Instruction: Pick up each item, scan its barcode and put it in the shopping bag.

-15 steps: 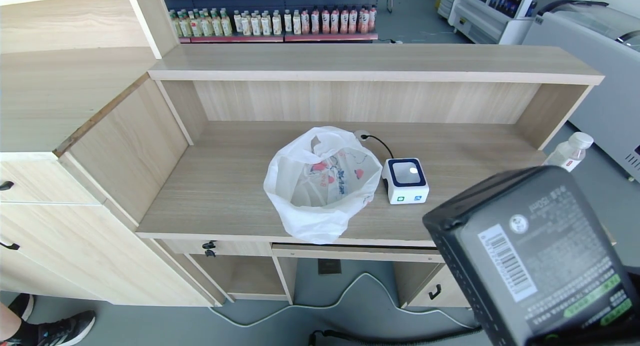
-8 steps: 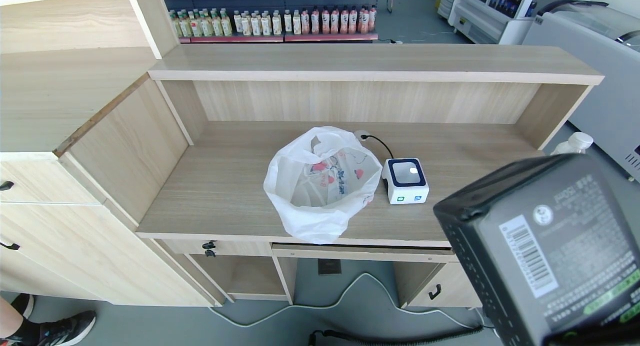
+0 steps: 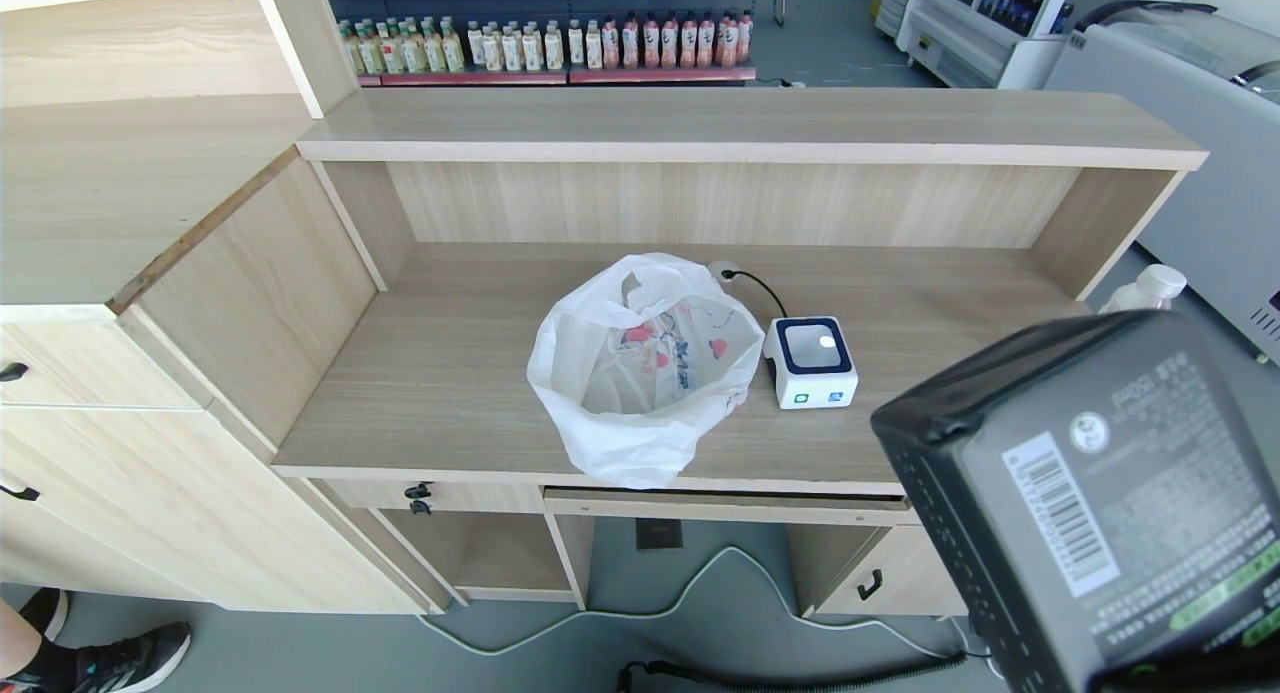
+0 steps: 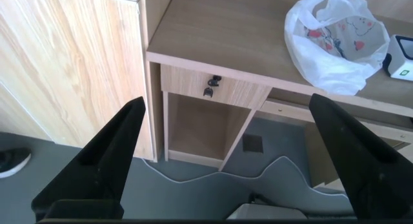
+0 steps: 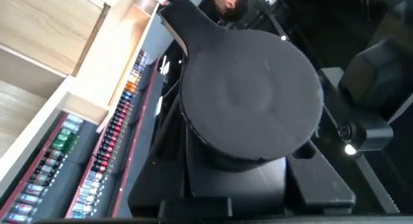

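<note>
Closest to me, a dark grey package (image 3: 1090,503) is hanging in the air low on the robot's right, in front of the right end of the counter (image 3: 450,373). Its broad face is tilting upward, showing a white barcode label (image 3: 1055,513) running lengthwise. There is also a round white emblem above the label, blocks of small pale print, and green strips near the lower edge.

The right gripper (image 5: 236,185) is sitting among dark shapes, and it is clamping the dark grey package. The left gripper (image 4: 227,101) is hovering over the floor before the counter, its jaws spread wide and empty.

Further back, the white shopping bag (image 3: 640,368) is sitting open mid-counter, showing red and blue print. The scanner (image 3: 811,361) is lying just beside it on the right, window facing up. A clear bottle (image 3: 1150,288) is peeking out behind the package.
</note>
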You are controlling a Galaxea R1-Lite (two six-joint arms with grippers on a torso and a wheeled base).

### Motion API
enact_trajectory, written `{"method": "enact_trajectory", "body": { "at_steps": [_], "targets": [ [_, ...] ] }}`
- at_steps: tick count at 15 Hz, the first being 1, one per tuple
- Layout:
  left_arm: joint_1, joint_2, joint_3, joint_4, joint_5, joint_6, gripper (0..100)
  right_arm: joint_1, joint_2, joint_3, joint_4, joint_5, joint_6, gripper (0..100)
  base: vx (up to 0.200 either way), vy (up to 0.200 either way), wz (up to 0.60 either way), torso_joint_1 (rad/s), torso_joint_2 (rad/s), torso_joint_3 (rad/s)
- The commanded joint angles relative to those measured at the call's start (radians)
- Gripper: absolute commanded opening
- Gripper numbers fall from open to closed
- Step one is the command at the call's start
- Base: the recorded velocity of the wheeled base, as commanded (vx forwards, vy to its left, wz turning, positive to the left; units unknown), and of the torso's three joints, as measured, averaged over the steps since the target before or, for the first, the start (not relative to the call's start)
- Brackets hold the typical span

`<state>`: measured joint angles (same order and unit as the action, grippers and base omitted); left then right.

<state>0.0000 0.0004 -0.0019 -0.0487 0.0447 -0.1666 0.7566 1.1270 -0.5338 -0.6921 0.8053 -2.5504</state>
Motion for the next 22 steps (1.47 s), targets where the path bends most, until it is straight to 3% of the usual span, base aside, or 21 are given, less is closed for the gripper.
{"method": "enact_trajectory", "body": {
  "at_steps": [1, 4, 6, 8, 10, 12, 15, 16, 20, 22],
  "targets": [
    [0.0, 0.0, 0.0, 0.0, 0.0, -0.001, 100, -0.011, -0.004, 0.003, 0.0, 0.0, -0.001, 0, 0.0, 0.0, 0.0, 0.0, 0.0, 0.0],
    [0.0, 0.0, -0.001, 0.0, 0.0, -0.001, 100, -0.095, 0.002, -0.017, 0.014, -0.014, 0.118, 0, 0.0, 0.0, 0.0, 0.0, 0.0, 0.0],
    [0.0, 0.0, 0.0, 0.0, 0.0, -0.001, 100, -0.507, 0.007, -0.008, 0.022, -0.1, 0.598, 0, 0.0, 0.0, 0.0, 0.0, 0.0, 0.0],
    [-0.002, 0.0, 0.0, 0.0, 0.0, -0.001, 100, -0.789, 0.005, 0.051, 0.031, -0.107, 1.043, 0, 0.0, 0.0, 0.0, 0.0, 0.0, 0.0],
    [0.0, 0.0, -0.001, 0.0, 0.001, -0.001, 100, -0.977, -0.023, 0.06, 0.114, -0.083, 1.297, 0, 0.0, 0.0, 0.0, 0.0, 0.0, 0.0],
    [0.0, 0.0, 0.0, 0.0, 0.0, -0.001, 100, -1.148, -0.042, 0.063, 0.194, -0.074, 1.377, 0, 0.0, 0.0, 0.0, 0.0, 0.0, 0.0],
    [0.0, 0.0, 0.0, 0.0, 0.0, -0.001, 100, -1.203, -0.062, 0.064, 0.212, -0.066, 1.518, 0, 0.0, 0.0, 0.0, 0.0, 0.0, 0.0],
    [0.0, 0.0, 0.0, 0.0, 0.0, -0.001, 100, -1.209, -0.059, 0.063, 0.22, -0.112, 1.619, 0, 0.0, 0.0, 0.0, 0.0, 0.0, 0.0],
    [0.0, 0.0, 0.0, 0.0, 0.0, -0.001, 100, -1.198, -0.052, 0.044, 0.215, -0.196, 1.77, 0, 0.0, 0.0, 0.45, 0.003, 0.0, 0.003],
    [0.0, 0.0, 0.0, 0.0, 0.0, -0.001, 100, -1.151, -0.004, -0.037, 0.215, -0.259, 1.961, 0, 0.0, 0.0, 0.6, 0.002, 0.0, 0.002]
  ]
}}
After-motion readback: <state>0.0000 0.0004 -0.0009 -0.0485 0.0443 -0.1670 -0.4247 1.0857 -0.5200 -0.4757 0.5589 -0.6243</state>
